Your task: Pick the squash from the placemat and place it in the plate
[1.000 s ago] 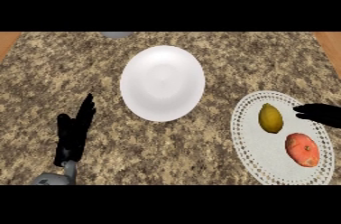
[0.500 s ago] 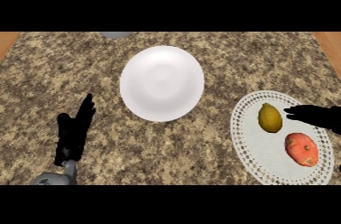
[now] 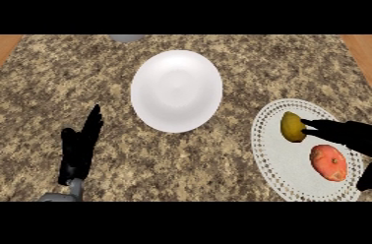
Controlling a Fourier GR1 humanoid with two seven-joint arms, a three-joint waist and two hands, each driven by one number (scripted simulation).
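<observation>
With your right hand (image 3: 347, 134) open, fingertips touching the squash (image 3: 292, 126) on the placemat (image 3: 291, 164) beside the tomato (image 3: 329, 162), you needed to curl round it squarely before lifting toward the plate (image 3: 176, 90).

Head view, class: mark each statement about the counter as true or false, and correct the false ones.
1. The squash lies on the placemat. True.
2. The plate already holds the squash. False: nothing lies on the plate.
3. The right hand reaches the squash with straight fingers. True: its fingertips are at the squash's right side.
4. The left hand grips the red fruit. False: it rests open at the view's lower left, far from the fruit.
5. The red fruit lies on the bare counter. False: it lies on the placemat, beside the squash.
</observation>
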